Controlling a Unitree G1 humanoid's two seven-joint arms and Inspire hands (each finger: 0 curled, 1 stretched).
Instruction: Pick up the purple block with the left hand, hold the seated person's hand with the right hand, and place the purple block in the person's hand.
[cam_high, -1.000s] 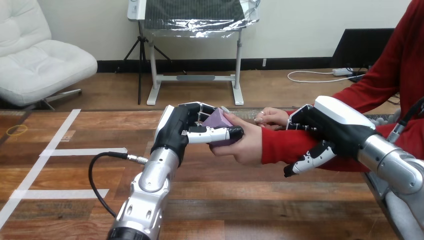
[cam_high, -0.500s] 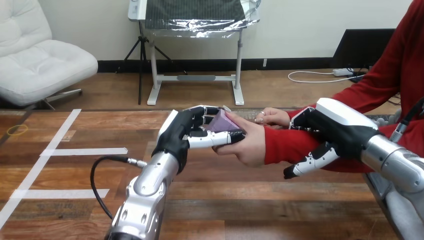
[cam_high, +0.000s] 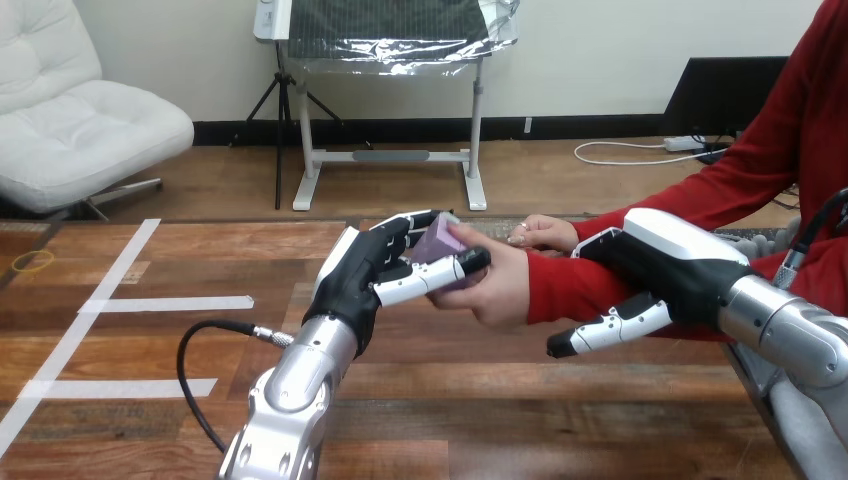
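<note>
Resting against the palm of the person's hand (cam_high: 495, 288), the block (cam_high: 437, 243) was held clear above the surface (cam_high: 500, 400), near its middle. The left hand (cam_high: 362, 268) was opening to let go of it, fingers (cam_high: 408, 224) curled over its top and the thumb (cam_high: 432, 277) stretched across its near side, slanting up toward the person's palm. The person's thumb lay over the block's far upper edge, so both hands were on it. The left forearm rose from the bottom edge, wrist bent so the hand's back faced the camera.

The right hand (cam_high: 675, 262) lay over the person's red sleeve (cam_high: 565, 288) at the forearm, its thumb (cam_high: 600, 334) straight and pointing left below the sleeve.

Against a second before, the block and the person's hand sat much where they had been. The left thumb had tipped up more steeply, and the right thumb had swung lower and farther left, away from the sleeve.

Little of the block showed, just one purple face between the fingers and the person's thumb. The sleeve hid the right hand's far side, so whether it gripped the forearm could not be told. The person's other hand (cam_high: 545, 232) lay behind, partly covered.
</note>
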